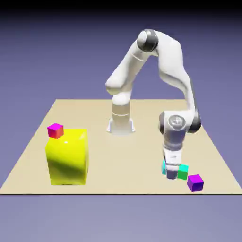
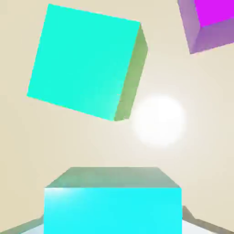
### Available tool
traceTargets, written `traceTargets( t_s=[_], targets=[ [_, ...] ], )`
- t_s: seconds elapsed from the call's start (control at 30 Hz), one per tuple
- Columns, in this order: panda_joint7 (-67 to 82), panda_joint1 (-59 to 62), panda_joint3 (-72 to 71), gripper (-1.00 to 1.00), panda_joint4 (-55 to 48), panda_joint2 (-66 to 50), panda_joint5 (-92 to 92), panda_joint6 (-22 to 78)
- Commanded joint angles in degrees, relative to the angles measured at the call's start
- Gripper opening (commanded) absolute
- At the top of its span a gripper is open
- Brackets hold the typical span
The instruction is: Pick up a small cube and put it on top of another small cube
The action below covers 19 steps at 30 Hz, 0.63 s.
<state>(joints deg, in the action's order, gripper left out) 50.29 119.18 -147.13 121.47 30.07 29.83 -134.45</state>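
Cyan cube [image 2: 112,208] sits large at the hand view's bottom edge, between the claw [image 1: 171,174] tips, apparently pinched there so it can be carried onto another cube. Whether it is off the table [image 1: 123,156] I cannot tell. Just beside it lies the green cube with a turquoise top [image 2: 84,61], with a purple cube [image 2: 208,25] near.
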Motion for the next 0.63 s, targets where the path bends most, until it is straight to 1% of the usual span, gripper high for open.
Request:
traceTargets(
  t_s=[0.0, 0.17, 0.27, 0.4, 0.43, 0.47, 0.6],
  targets=[
    [2.5, 1.4, -2.0, -1.0, -1.6, -0.6, -1.9, -0.1],
    [15.0, 8.3, -11.9, -1.0, -9.8, -3.5, -11.6, -0.4],
    [18.4, 10.2, -14.0, -1.0, -9.2, -3.5, -13.1, -1.2],
    [20.8, 12.1, -17.0, -1.0, -9.7, 4.1, -9.5, -8.2],
    [20.8, 12.1, -17.0, 1.0, -9.7, 4.1, -9.4, -8.2],
    [20.8, 12.1, -17.0, 1.0, -9.7, 4.1, -9.4, -8.2],
    [18.4, 10.2, -14.0, 1.0, -9.2, -3.5, -13.1, -1.2]
  ],
)
